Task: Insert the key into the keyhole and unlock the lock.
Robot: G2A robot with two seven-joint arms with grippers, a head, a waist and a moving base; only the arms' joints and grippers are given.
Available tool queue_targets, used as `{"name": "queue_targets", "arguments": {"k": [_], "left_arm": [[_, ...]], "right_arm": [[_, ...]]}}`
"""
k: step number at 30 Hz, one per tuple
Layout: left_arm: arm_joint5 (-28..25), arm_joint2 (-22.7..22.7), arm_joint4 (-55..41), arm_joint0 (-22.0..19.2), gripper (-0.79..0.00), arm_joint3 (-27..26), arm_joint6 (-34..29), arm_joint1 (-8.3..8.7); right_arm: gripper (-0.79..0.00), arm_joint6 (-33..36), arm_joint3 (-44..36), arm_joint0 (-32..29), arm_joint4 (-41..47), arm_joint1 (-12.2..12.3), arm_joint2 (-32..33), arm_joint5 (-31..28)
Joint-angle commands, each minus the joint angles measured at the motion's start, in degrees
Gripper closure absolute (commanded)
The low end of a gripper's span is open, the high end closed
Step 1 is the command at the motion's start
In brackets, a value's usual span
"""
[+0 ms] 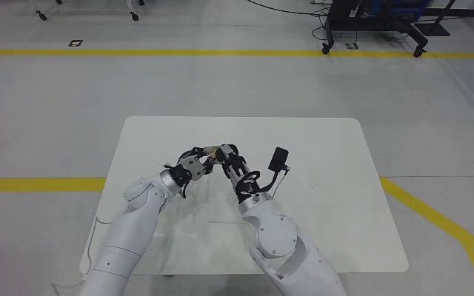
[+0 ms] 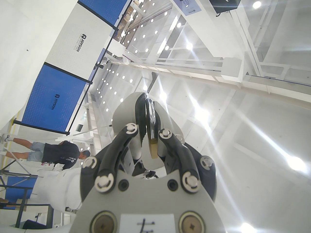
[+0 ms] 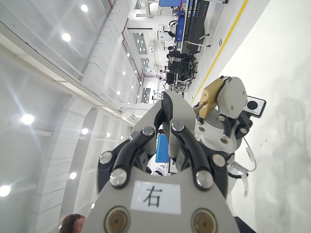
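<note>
Both arms meet above the middle of the white table (image 1: pixel 318 222). A brass padlock (image 1: pixel 213 153) is held in the air with my left gripper (image 1: pixel 200 159) shut on it. In the right wrist view the padlock (image 3: pixel 208 96) sits between the white fingers (image 3: pixel 232 98) of the left gripper, and a small metal stub sticks out of its near end. In the left wrist view the padlock (image 2: pixel 150 127) shows edge-on between the closed fingers. My right gripper (image 1: pixel 227 157) is right beside the padlock, its pads (image 3: pixel 167 107) pressed together. I cannot tell whether a key is between them.
The table has bare surface on all sides of the arms. Yellow floor lines (image 1: pixel 222 52) run past it, and wheeled frames (image 1: pixel 370 29) stand at the back right, well away.
</note>
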Motion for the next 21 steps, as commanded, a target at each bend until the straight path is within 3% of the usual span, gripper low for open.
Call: {"name": "queue_targets", "arguments": {"k": [1, 15, 16, 17, 21], "left_arm": [[0.3, -0.1, 0.0, 0.1, 0.0, -0.2, -0.1, 0.05], [-0.8, -0.4, 0.8, 0.8, 0.0, -1.6, 0.3, 0.3], [-2.2, -0.8, 1.7, 0.8, 0.0, -1.9, 1.1, 0.36], [-3.4, -1.0, 1.5, 1.1, 0.0, -2.2, 1.2, 0.34], [-9.0, -2.7, 2.7, 1.6, 0.0, -3.2, 2.3, 0.48]], "right_arm": [[0.0, -0.5, 0.8, 0.4, 0.0, -0.2, -0.1, -0.2], [0.0, -1.0, 2.2, 0.8, 1.4, -1.1, 0.4, -0.2], [-0.145, -0.4, 1.0, 0.1, 2.3, -1.1, 0.4, -0.1], [-0.785, 0.0, -0.5, -0.8, 2.8, -1.0, 0.6, 0.6], [-0.785, 0.0, -0.5, -0.8, 2.8, -1.0, 0.6, 0.6]]}}
